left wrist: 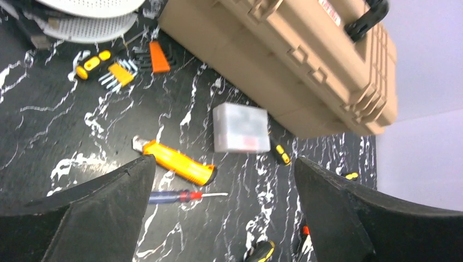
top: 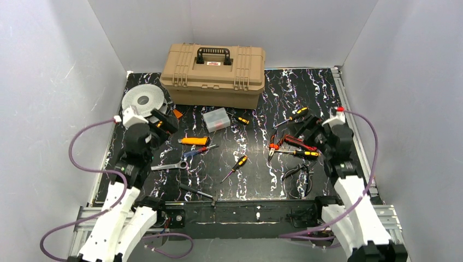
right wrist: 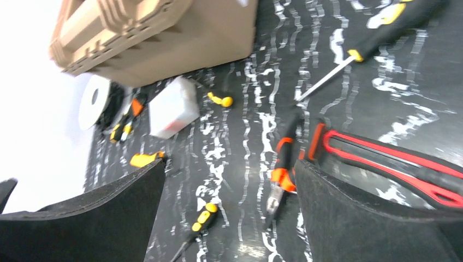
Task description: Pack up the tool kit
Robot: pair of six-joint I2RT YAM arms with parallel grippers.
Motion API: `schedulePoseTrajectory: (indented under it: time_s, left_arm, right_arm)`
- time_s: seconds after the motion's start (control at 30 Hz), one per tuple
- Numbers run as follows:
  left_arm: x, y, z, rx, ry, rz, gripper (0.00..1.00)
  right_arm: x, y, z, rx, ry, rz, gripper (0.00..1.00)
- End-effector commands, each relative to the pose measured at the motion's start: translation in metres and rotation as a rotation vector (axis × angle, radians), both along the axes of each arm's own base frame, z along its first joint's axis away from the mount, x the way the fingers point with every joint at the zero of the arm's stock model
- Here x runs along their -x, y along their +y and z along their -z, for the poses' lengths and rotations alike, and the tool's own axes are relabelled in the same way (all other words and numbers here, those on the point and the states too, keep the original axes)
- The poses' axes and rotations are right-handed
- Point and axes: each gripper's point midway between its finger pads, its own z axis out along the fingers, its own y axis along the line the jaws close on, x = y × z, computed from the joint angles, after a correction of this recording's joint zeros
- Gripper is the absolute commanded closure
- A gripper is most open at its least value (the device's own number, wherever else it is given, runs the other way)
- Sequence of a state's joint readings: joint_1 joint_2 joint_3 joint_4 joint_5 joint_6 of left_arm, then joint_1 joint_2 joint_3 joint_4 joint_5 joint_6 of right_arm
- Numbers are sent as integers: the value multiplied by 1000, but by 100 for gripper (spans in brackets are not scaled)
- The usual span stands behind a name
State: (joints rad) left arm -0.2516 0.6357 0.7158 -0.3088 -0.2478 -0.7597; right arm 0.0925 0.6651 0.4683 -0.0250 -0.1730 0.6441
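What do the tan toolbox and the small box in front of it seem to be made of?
The toolbox: likely hard moulded plastic, matte tan, judging by its ribbed lid and moulded latches. The small box: probably translucent plastic, slightly frosted; blurred contents show through its walls.

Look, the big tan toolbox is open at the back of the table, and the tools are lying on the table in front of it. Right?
Not quite: the toolbox is shut, with its lid down, as the top view shows. It does sit at the back of the table, with the tools lying in front of it.
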Motion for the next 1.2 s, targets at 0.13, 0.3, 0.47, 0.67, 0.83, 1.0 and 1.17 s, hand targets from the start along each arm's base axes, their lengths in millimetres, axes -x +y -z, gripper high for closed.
schedulePoseTrajectory:
  time_s: [0.13, 0.3, 0.47, 0.67, 0.83, 1.0, 1.17]
  left_arm:
    - [-44, -4, -36, 3, 54, 1, 0]
    - [-73, -12, -35, 101, 93, 64, 1]
    - [-99, -6, -31, 180, 110, 73, 1]
    - [-127, 1, -27, 195, 123, 58, 1]
    - [-152, 13, -29, 298, 74, 33, 0]
    - [-171, 14, -23, 368, 62, 16, 0]
    - [-186, 22, -17, 381, 76, -25, 0]
  right_arm:
    - [-33, 57, -62, -171, 0, -285, 4]
    - [-63, 76, -79, -245, 78, -366, 7]
    - [-98, 87, -93, -296, 70, -394, 6]
    - [-141, 97, -94, -357, 80, -414, 2]
    - [-183, 107, -86, -371, 100, -444, 2]
    - [-219, 118, -75, -362, 124, -459, 2]
    - [-247, 124, -63, -302, 137, -431, 1]
